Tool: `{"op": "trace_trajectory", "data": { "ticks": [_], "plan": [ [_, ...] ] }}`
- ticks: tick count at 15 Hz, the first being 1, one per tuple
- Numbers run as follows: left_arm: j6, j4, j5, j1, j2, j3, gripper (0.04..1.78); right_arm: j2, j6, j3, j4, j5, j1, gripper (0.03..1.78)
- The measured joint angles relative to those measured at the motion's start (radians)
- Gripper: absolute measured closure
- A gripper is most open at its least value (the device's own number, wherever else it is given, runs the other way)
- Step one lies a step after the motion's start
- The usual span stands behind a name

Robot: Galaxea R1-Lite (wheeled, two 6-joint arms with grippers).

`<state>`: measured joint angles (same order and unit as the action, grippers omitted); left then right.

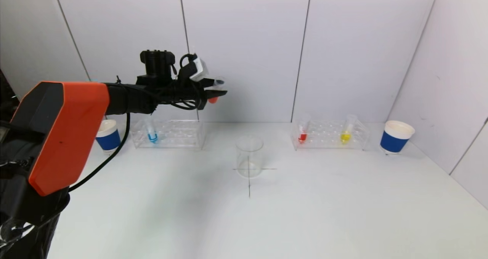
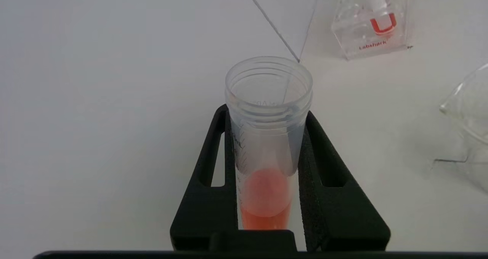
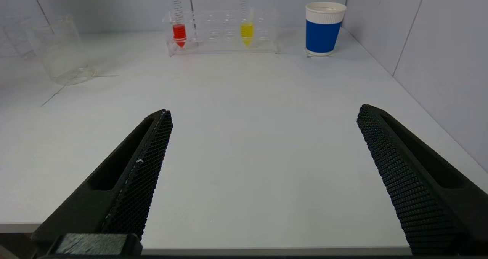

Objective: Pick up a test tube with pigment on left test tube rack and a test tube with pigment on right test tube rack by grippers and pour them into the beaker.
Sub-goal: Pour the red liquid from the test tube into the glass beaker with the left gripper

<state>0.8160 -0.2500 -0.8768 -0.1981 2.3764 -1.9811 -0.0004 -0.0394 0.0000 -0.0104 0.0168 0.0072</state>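
High above the white table [image 1: 305, 213], at ten o'clock from the empty glass beaker [image 1: 249, 156], the left gripper [image 1: 213, 91] is clamped on a test tube of orange-red pigment [image 2: 267, 144], lifted clear of the left rack [image 1: 167, 134], where a blue tube [image 1: 152, 134] stands. At two o'clock, the right rack [image 1: 329, 135] holds red [image 1: 302, 133] and yellow [image 1: 346, 132] tubes. The right gripper [image 3: 263, 167] hovers high too, fingers spread wide.
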Motion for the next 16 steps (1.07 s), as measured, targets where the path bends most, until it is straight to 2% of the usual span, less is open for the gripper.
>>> {"op": "trace_trajectory", "data": {
  "ticks": [6,12,16],
  "plan": [
    [0.331,-0.007,-0.013,-0.012,0.037,0.005,1.36,0.0,0.0,0.0,0.0,0.0,0.0,0.05],
    [0.492,-0.001,-0.004,-0.044,0.059,0.017,1.36,0.0,0.0,0.0,0.0,0.0,0.0,0.05],
    [0.538,-0.003,0.0,-0.066,0.06,0.019,1.36,0.0,0.0,0.0,0.0,0.0,0.0,0.05]
  ]
}}
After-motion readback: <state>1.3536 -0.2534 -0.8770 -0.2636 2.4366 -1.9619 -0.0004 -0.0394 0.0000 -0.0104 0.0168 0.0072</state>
